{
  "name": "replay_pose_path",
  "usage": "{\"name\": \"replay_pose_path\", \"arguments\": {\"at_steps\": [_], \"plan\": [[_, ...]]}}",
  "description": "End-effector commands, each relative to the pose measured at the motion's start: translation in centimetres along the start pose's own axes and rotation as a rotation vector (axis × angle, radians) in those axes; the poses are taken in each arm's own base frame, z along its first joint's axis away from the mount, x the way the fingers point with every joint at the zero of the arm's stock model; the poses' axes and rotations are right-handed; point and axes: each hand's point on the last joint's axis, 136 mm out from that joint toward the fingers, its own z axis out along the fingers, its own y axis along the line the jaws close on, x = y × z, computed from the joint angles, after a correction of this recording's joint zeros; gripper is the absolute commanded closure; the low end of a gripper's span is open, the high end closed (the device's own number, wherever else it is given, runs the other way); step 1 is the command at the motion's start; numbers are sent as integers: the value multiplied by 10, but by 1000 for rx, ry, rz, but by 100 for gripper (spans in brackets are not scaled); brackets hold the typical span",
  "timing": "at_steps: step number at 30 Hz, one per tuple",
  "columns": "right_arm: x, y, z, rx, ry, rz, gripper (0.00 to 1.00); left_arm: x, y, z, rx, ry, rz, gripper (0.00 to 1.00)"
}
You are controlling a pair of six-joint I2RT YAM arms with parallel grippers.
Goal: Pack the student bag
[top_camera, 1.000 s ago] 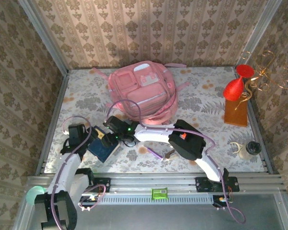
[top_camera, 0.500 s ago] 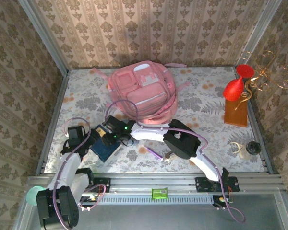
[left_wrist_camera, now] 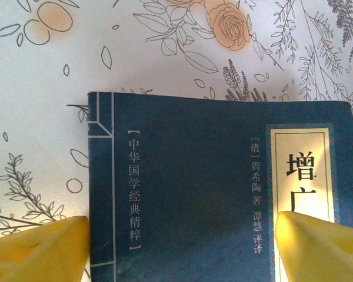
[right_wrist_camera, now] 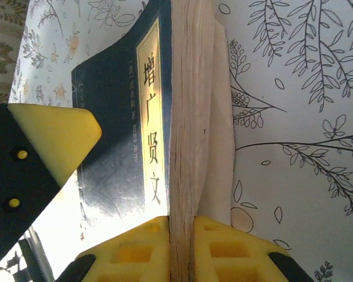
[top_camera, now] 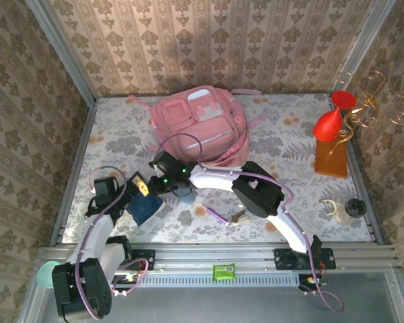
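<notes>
— Where does the student bag (top_camera: 198, 131) lie from the grippers?
— Beyond both of them, at the far middle of the table (top_camera: 283, 145). It lies flat with its zipped pockets facing up, closest to the right gripper (right_wrist_camera: 180, 226).
— Which way does it point?
— Its long axis runs away from the arms, leaning a little to the left. The pink straps trail out on both sides at the far end.
— And the right gripper?
— Clamped on a dark blue book (left_wrist_camera: 194, 194), pinching its page edge between the yellow pads.
— The left gripper (left_wrist_camera: 181, 220)?
— Spread wide over the same book. One yellow finger (left_wrist_camera: 38, 249) sits at the spine side, the other over the cover, and neither squeezes it.
— Anything between book and bag?
— The right arm's own wrist, and its purple cable looping over the bag's near edge.
— What else is around?
— A purple pen (top_camera: 215, 214) and keys (top_camera: 239, 217) lie to the right of the grippers, by the right arm's elbow. Well off to the right stand a red vase (top_camera: 328, 125) on a wooden block (top_camera: 331, 160), and a small jar (top_camera: 353, 207)
</notes>
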Motion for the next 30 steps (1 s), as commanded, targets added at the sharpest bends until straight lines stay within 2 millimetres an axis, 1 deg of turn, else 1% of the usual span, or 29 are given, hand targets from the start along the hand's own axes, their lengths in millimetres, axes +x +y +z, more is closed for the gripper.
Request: {"name": "replay_pose_path", "arguments": {"at_steps": [1, 3, 7, 10, 13, 16, 18, 21, 24, 28, 30], "plan": [[-5, 39, -13, -117, -13, -23, 84, 5, -11, 3, 74, 26, -2, 18], [-2, 37, -9, -110, -4, -25, 80, 5, -13, 3, 79, 25, 2, 18], [0, 34, -4, -109, 9, -19, 79, 4, -13, 4, 82, 28, 4, 19], [-2, 35, -7, -107, 6, -24, 85, 3, -14, 4, 81, 23, 11, 18], [-9, 40, -19, -111, -18, -35, 95, -6, -15, 0, 70, 1, 29, 17], [-21, 50, -37, -143, -52, -29, 100, -22, -21, -8, 76, -37, 21, 15], [-28, 58, -49, -182, -75, -11, 100, -35, -29, -16, 97, -73, 14, 14], [-44, 70, -74, -266, -126, 27, 100, -56, -45, -32, 143, -121, 2, 12], [-62, 80, -106, -321, -189, 47, 100, -72, -68, -51, 230, -140, -9, 11], [-82, 82, -148, -365, -272, 63, 100, -91, -101, -82, 359, -175, -2, 11], [-92, 80, -168, -385, -314, 76, 100, -95, -117, -96, 428, -178, 12, 10]]}}
